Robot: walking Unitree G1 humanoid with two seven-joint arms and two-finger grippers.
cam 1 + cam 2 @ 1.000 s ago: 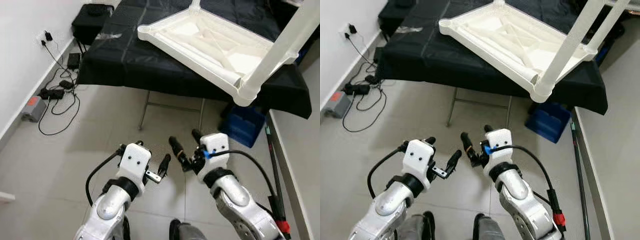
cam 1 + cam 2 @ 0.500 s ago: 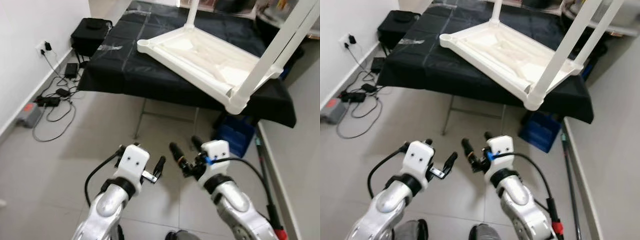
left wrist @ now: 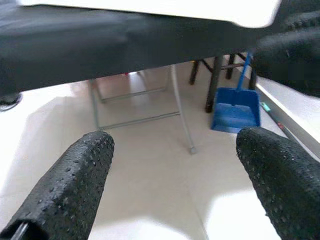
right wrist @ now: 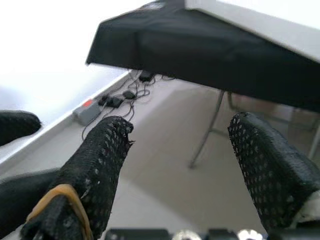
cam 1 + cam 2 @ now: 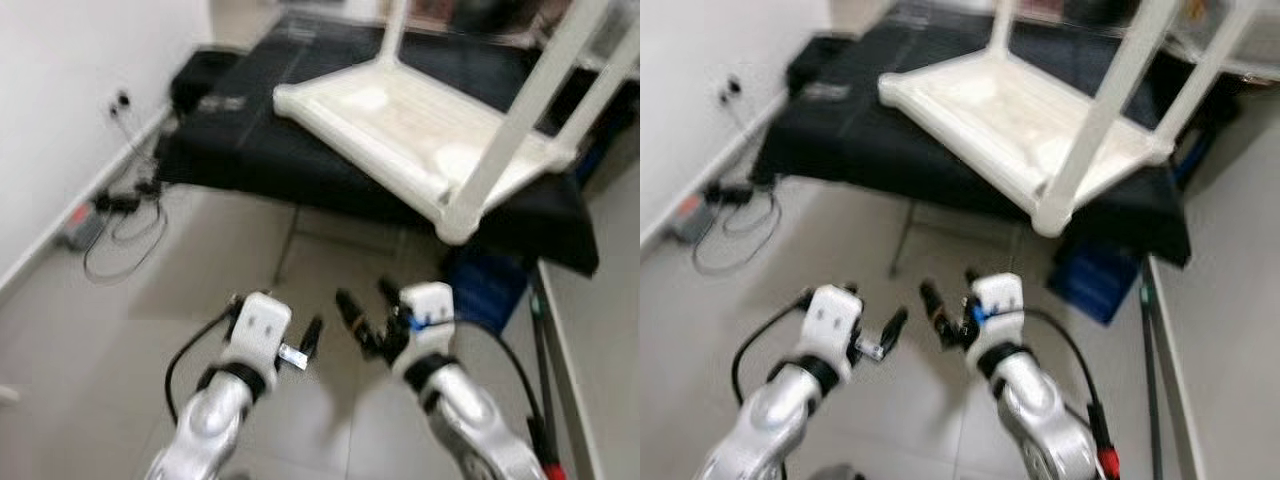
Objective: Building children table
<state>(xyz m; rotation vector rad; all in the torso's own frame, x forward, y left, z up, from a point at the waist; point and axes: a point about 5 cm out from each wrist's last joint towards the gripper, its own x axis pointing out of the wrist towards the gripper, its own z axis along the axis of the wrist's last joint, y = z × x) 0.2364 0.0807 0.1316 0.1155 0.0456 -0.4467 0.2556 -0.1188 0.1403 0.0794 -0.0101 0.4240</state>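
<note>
An upturned white children's table overhangs the black-draped worktop's front edge, both tools released, a blue dustpan beneath.

A blurred room with a pale tiled floor. Across the far side stands a folding surface draped in a black cloth that hangs over its edges; thin metal legs show beneath it. At the far left corner of the surface sits a black bag or case. Along the left runs a white wall with a socket low down, and black cables trail from it in loops across the floor, near a small grey box with a red patch. Under the right end of the surface lies a blue dustpan, its handle upright.
</note>
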